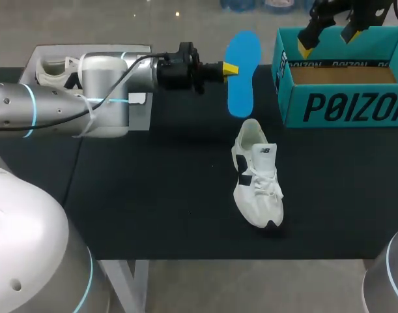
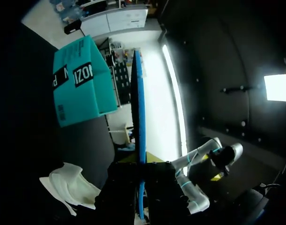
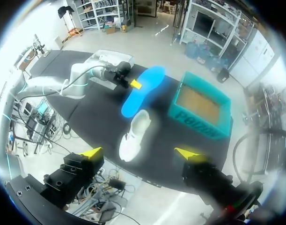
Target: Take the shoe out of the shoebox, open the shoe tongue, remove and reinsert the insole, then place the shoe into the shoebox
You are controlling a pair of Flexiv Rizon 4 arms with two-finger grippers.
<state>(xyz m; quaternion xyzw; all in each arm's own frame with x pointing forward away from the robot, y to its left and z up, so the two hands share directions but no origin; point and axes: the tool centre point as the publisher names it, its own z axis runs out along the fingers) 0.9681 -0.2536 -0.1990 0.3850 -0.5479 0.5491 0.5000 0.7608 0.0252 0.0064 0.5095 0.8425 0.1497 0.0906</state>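
Blue insole [image 1: 244,78] pinched in left tool [image 1: 231,68], lifted — shoe [image 1: 257,179] lying near

Open black table [image 1: 153,195] lies left of and in front of the shoe [image 1: 257,176], giving a clear approach there. Just beyond its heel the blue insole [image 1: 243,73], pinched in the left gripper [image 1: 231,68], hangs across the gap toward the shoebox [image 1: 342,107], whose open top sits below the spread-fingered right gripper [image 1: 327,40].
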